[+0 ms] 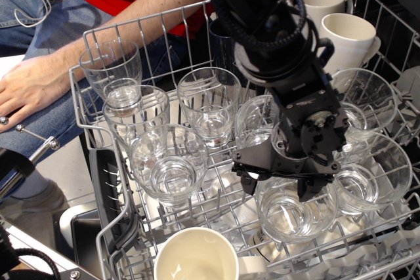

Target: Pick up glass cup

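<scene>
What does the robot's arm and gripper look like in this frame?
The arm is glossy black and bulky, with a ribbed black corrugated sleeve around the wrist. A round silvery fastener sits on the wrist housing. The gripper is a flat black crossbar ending in two short, blocky black fingers. No lettering is legible.

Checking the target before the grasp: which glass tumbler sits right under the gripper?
The glass tumbler at the rack's front right, behind the white mug; the gripper is open directly above its rim, unlike the others.
</scene>
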Motion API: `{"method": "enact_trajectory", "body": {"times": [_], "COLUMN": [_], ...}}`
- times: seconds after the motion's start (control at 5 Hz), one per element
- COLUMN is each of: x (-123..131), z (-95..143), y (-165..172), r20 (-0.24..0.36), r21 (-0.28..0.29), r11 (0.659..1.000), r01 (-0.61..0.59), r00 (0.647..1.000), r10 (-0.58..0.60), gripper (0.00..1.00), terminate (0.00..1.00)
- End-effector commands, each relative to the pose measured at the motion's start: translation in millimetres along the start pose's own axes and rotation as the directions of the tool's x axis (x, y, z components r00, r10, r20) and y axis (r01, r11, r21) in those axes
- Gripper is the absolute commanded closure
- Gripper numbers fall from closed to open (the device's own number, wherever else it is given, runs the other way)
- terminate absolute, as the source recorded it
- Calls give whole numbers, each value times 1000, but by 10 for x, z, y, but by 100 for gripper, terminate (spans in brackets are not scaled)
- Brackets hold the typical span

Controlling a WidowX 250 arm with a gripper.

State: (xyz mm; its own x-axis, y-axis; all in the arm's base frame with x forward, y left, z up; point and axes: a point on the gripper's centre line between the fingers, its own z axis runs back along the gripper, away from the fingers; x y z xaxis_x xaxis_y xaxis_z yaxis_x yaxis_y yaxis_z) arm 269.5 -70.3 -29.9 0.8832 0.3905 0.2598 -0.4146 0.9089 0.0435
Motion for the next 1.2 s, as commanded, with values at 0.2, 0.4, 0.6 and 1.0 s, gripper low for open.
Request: {"method": "enact_trajectory", "body": {"times": [0.2,0.4,0.6,1.0], "x": [281,302,258,66], "z": [-259,-368,-476,-527], "y": [29,33,27,-15], "r20": [0,-10,-3,-8], "r21": [-95,-120,-108,-63], "r11": [995,992,994,996], "r01": [23,24,31,56], "r00": [1000,1000,999,998], "r10": [-23,-25,-32,-57], "gripper": [0,0,0,0], "terminate": [0,0,0,0]}}
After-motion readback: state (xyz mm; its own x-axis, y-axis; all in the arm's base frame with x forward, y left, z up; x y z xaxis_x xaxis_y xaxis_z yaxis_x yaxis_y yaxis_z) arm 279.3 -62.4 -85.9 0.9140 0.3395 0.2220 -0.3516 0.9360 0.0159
